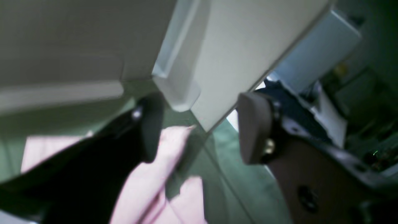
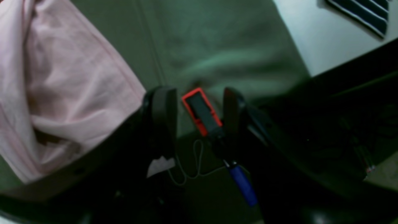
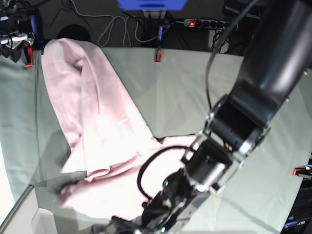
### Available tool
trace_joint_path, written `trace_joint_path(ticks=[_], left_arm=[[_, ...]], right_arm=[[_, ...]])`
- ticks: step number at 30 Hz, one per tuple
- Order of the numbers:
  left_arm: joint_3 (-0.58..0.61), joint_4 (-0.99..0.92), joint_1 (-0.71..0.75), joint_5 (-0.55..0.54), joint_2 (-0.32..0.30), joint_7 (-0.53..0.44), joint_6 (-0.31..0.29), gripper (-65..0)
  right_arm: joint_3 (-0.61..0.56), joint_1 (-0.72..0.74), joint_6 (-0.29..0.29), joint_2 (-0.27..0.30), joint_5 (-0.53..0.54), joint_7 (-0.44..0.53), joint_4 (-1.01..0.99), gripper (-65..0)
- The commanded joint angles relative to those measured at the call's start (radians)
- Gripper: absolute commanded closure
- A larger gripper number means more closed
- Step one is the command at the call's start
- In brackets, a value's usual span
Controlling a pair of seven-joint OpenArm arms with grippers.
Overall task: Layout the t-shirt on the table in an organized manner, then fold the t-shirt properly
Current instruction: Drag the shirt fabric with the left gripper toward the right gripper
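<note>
t-shirt [image 1: 155, 186] beside open left claw [image 1: 199, 127]

Beyond the far edge of the bench [image 3: 195, 83], the floor [image 3: 97, 14] is dark and carries loose grey cables [image 3: 114, 24]. A power strip [image 3: 207, 23] with a lit red switch lies there, right of centre. A blue object [image 3: 151, 4] sits at the top edge of the base view. Red-and-black clamps [image 3: 157, 55] grip the bench edges. In the right wrist view, a white surface [image 2: 323, 40] with a dark slatted vent [image 2: 363, 14] fills the upper right corner. Lighting is even and soft.
</note>
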Motion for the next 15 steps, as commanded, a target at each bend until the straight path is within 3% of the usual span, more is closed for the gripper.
trace_joint_path(ticks=[1, 7, 10, 13, 15], left_arm=[[-0.005, 0.012, -0.030, -0.036, 0.010, -0.022, -0.009, -41.0], [0.006, 0.060, 0.128, -0.051, 0.007, 0.000, -0.009, -43.3], [0.000, 0.140, 0.259, -0.051, -0.059, 0.080, -0.009, -43.3], [-0.002, 0.222, 0.405, -0.052, -0.148, 0.098, -0.007, -43.3], [-0.003, 0.270, 0.500, -0.052, -0.206, 0.096, 0.031, -43.3]], right_arm=[[0.008, -0.008, 0.003, 0.012, 0.015, 0.025, 0.019, -25.2], [0.004, 0.001, 0.003, 0.013, 0.015, 0.027, 0.019, -25.2], [-0.001, 0.001, 0.003, 0.041, 0.015, 0.027, 0.019, -25.3], [-0.003, 0.001, 0.003, 0.047, 0.017, 0.027, 0.019, -25.5], [-0.003, 0.012, 0.003, 0.047, 0.017, 0.027, 0.019, -25.5]])
